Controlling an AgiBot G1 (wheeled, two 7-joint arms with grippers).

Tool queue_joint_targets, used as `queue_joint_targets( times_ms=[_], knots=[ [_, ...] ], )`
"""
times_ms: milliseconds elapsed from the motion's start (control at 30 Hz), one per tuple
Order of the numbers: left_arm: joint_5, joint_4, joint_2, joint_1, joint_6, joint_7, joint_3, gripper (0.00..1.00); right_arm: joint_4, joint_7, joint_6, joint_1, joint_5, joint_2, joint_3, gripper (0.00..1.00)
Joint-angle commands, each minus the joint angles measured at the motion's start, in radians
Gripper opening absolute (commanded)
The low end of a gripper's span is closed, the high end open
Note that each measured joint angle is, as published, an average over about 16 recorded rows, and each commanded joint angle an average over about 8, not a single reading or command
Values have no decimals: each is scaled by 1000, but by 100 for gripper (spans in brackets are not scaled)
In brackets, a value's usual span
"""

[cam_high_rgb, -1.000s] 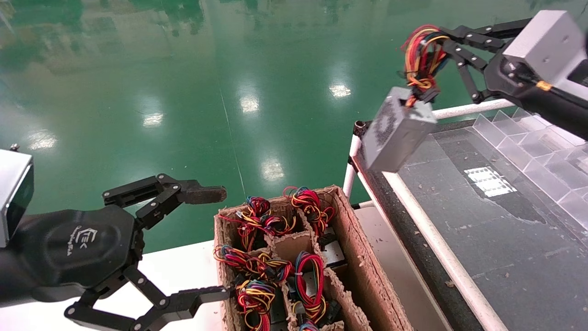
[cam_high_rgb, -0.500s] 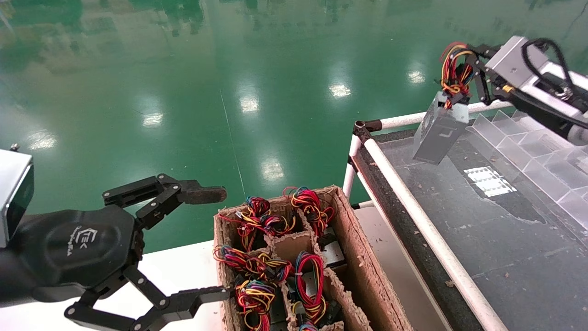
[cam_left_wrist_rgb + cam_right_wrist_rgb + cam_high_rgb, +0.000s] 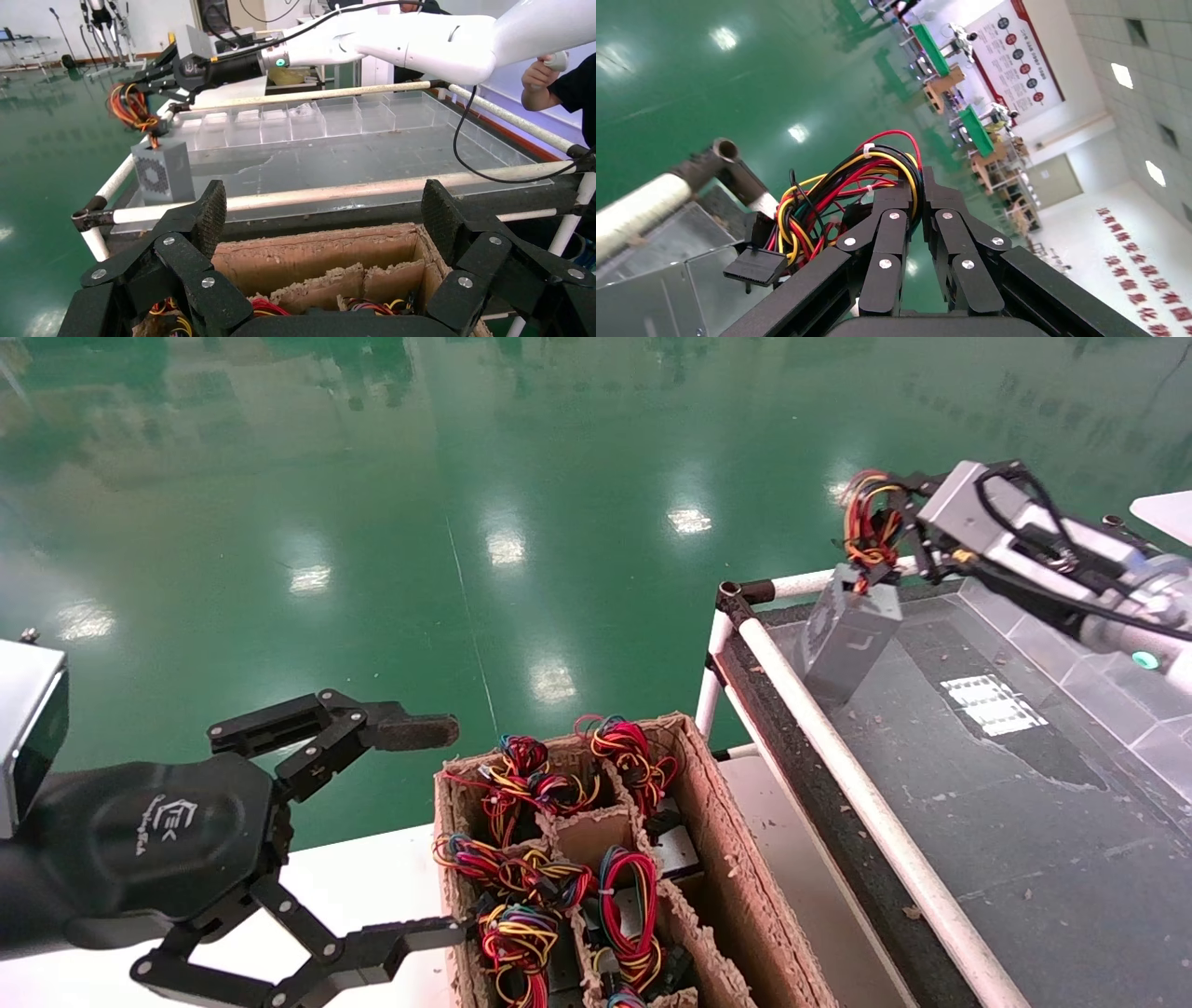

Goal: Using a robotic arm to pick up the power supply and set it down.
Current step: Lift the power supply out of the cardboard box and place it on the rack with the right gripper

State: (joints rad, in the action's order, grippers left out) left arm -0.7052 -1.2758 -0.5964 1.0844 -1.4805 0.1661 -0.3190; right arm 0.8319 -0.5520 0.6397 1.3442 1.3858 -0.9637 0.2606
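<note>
The power supply is a small grey metal box that hangs tilted by its red, yellow and black wire bundle. My right gripper is shut on that bundle, and the right wrist view shows the wires pinched between the black fingers. The box hangs over the far left corner of the dark table, just inside the white rail. In the left wrist view its vented side faces me and its base is at the table surface; I cannot tell whether it touches. My left gripper stands open and idle beside the cardboard box.
A divided cardboard box holds several more wired units. A white pipe rail edges the dark table. Clear plastic compartments line its far right side. A person's hand shows behind the table.
My right gripper has carried the hanging power supply from above the rail in over the table and lowered it toward the far left corner. The left arm has not moved.
</note>
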Motion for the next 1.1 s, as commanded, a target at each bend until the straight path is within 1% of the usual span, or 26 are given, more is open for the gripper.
queue_joint_targets(
  times_ms=[33,200,367,633,900,1067,1100],
  knots=[
    [0,0,0,0,0,0,0,100,-12,-11,5,3,-4,-13,1,0],
    [0,0,0,0,0,0,0,100,-41,-42,-17,20,-4,-63,4,0],
    [0,0,0,0,0,0,0,100,-78,-80,-55,40,-1,-114,4,0],
    [0,0,0,0,0,0,-1,100,-127,-163,-115,58,-3,-188,-6,0],
    [1,0,0,0,0,0,-1,100,-176,-252,-147,58,-15,-228,-24,0],
    [1,0,0,0,0,-1,-1,100,-219,-294,-148,69,-29,-244,-36,0],
    [1,0,0,0,0,-1,-1,100,-227,-302,-146,71,-32,-246,-38,2]
  ],
)
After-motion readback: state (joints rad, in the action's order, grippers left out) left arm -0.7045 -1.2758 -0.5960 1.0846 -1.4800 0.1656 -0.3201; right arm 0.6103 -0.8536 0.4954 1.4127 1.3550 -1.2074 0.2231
